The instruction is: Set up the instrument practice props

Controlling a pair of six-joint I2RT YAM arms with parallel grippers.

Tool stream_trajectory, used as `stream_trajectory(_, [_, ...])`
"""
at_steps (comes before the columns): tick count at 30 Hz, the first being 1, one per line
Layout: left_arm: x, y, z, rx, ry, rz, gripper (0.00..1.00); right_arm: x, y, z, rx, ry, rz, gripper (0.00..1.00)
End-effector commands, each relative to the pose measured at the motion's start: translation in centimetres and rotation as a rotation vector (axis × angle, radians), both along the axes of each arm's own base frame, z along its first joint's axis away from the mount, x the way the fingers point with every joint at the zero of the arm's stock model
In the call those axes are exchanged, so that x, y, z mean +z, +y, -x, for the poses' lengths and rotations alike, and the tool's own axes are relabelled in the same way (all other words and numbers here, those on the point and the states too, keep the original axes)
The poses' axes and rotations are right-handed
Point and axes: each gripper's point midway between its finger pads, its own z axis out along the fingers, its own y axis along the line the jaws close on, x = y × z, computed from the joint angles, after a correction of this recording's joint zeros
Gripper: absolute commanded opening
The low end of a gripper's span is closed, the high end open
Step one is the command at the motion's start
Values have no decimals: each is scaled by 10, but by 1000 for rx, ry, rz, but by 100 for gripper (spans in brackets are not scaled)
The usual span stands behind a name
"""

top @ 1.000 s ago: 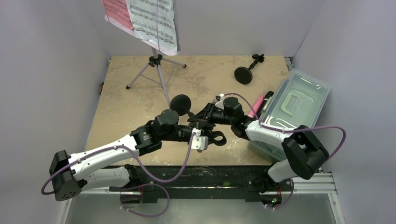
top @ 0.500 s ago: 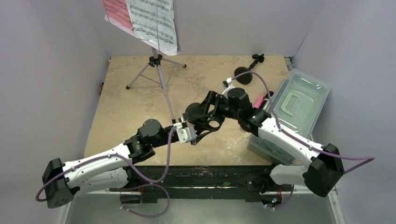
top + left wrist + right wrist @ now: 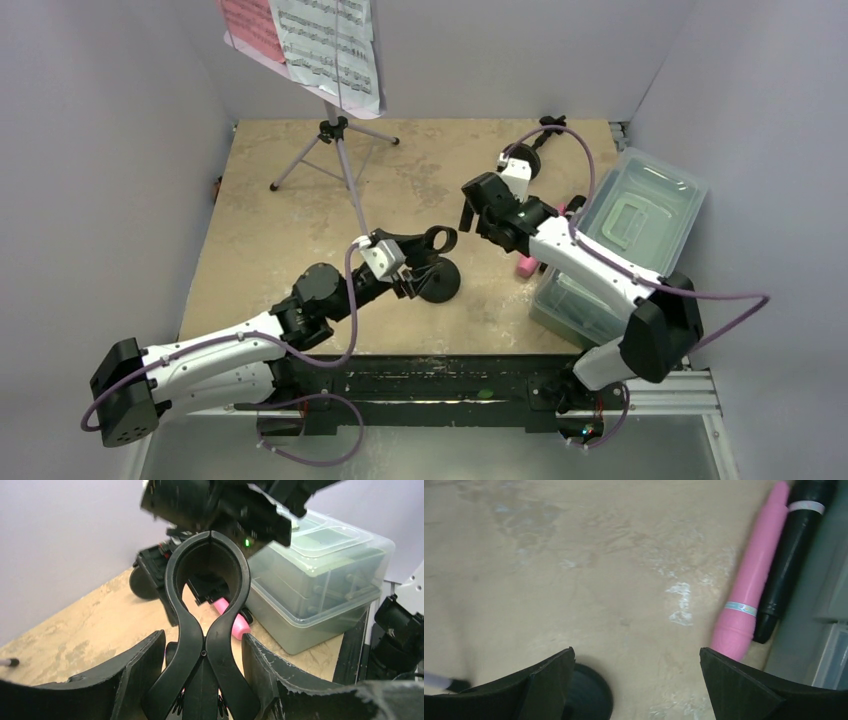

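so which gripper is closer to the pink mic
Right. The open right gripper hovers just beside the pink mic, which lies by the tub; the left gripper, holding a pole, sits farther off toward mid-table.

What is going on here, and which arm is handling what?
The left gripper holds a black round-based pole by its clip. The right gripper is open and empty above the pink microphone and black microphone, which lie beside the clear tub. The music stand stands at the back.
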Motion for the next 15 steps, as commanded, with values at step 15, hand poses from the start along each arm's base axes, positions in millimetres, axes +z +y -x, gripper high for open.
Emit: stream_trajectory(15, [11,8,-25,160,189,-26,0,-60,-116,-31,-597,152,358,99])
